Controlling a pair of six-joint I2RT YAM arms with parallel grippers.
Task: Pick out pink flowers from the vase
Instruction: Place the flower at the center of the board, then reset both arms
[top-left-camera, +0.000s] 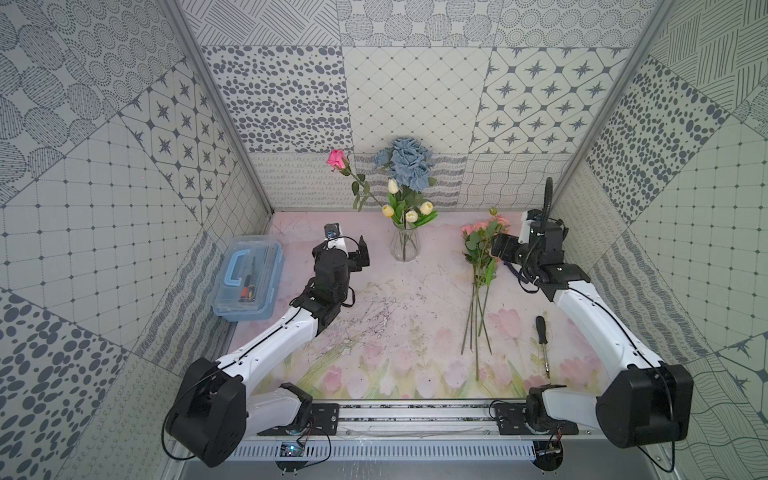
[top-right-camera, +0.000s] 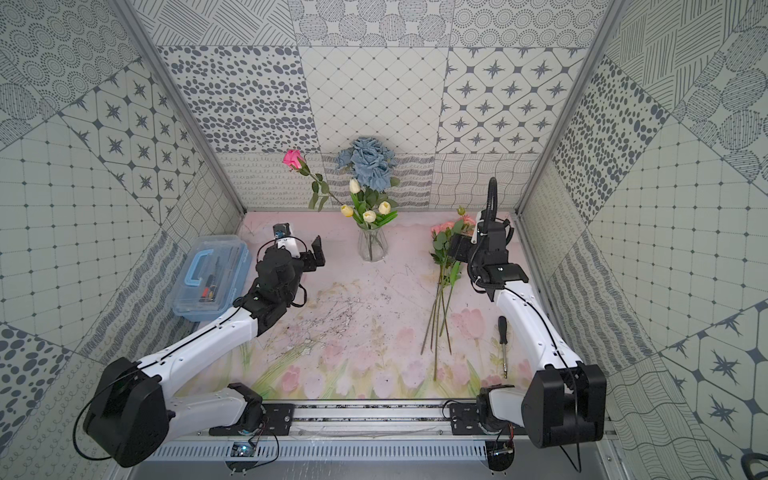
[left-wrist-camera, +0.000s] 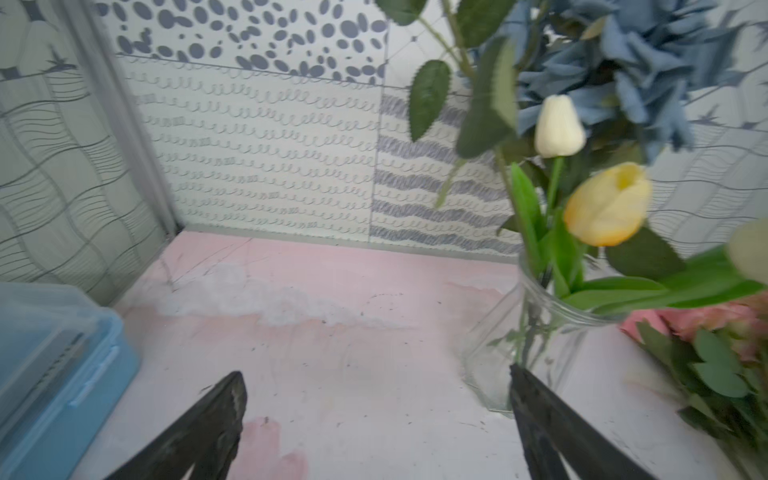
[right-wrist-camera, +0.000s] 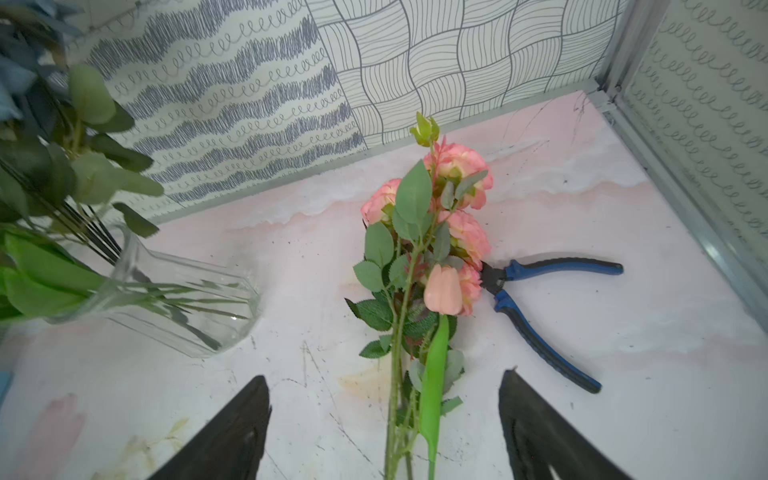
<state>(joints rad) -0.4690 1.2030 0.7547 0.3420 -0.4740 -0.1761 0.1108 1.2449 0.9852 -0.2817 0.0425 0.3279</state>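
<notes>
The clear glass vase (top-left-camera: 405, 247) (top-right-camera: 372, 247) stands at the back middle, holding dusty-blue roses (top-left-camera: 409, 162), cream tulips (top-left-camera: 411, 214) and one bright pink rose (top-left-camera: 337, 160) (top-right-camera: 293, 158) that leans out to the left. A bunch of pink flowers (top-left-camera: 478, 227) (right-wrist-camera: 465, 232) lies flat on the table right of the vase. My right gripper (right-wrist-camera: 384, 378) (top-left-camera: 494, 249) is open; the bunch lies on the table well below its raised fingers, untouched. My left gripper (left-wrist-camera: 376, 378) (top-left-camera: 360, 254) is open and empty, just left of the vase (left-wrist-camera: 498, 332).
A blue tool box (top-left-camera: 247, 282) sits by the left wall. A screwdriver (top-left-camera: 542, 345) lies on the right side of the table, near my right arm. Blue-handled pliers (right-wrist-camera: 548, 299) lie beside the pink blooms. Patterned walls close in the back and both sides.
</notes>
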